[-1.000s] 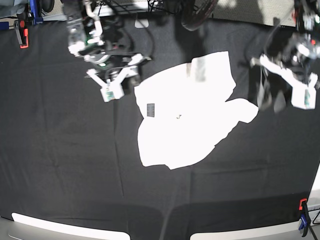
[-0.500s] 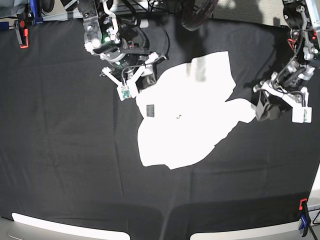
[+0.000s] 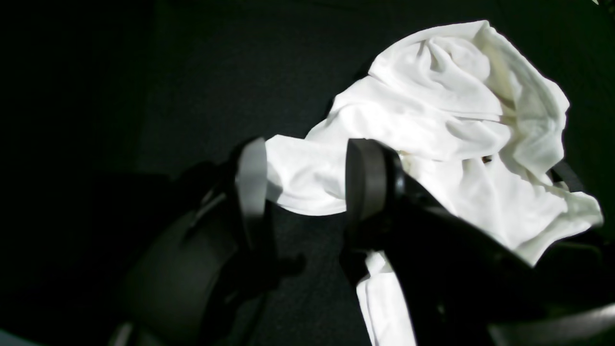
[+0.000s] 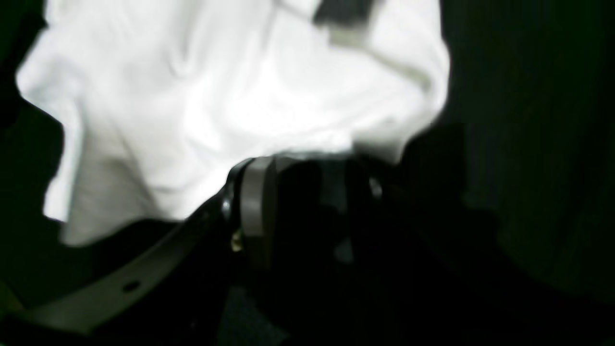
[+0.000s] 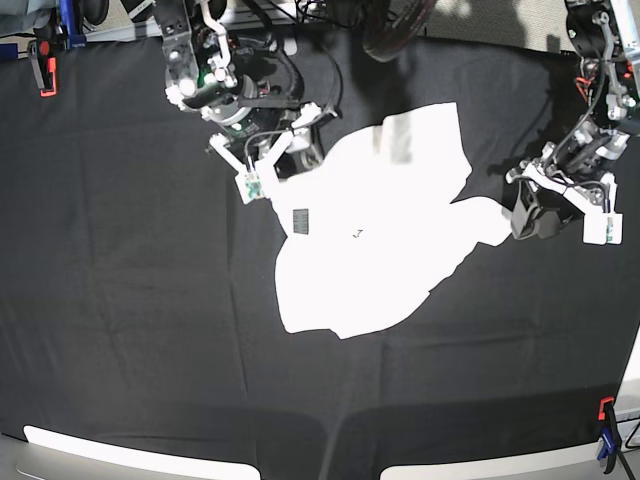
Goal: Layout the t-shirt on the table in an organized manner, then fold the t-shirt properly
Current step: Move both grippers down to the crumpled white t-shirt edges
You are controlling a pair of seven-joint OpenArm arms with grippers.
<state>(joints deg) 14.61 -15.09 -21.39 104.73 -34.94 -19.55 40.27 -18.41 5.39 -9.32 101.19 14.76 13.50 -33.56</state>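
Note:
The white t-shirt (image 5: 375, 235) lies crumpled in the middle of the table (image 5: 130, 300), plain side up, its small grey label (image 5: 301, 220) showing. My right gripper (image 5: 290, 160) hovers at the shirt's upper left edge. In its blurred wrist view the gripper (image 4: 307, 166) looks open, with the cloth (image 4: 230, 96) just past its tips. At the shirt's right corner hovers my left gripper (image 5: 528, 215). In the left wrist view that gripper (image 3: 307, 149) is open, and a fold of the t-shirt (image 3: 432, 120) reaches between its fingers (image 3: 252, 178).
An orange clamp (image 5: 44, 65) grips the table's far left edge, and an orange and blue clamp (image 5: 606, 420) the near right edge. Cables (image 5: 390, 30) lie along the back. White panels (image 5: 130, 455) border the front.
Over the last second the left arm came down and the right arm moved inward to the shirt's edges. The right gripper moved toward the upper left edge, the left gripper to the right corner. The shirt has not shifted.

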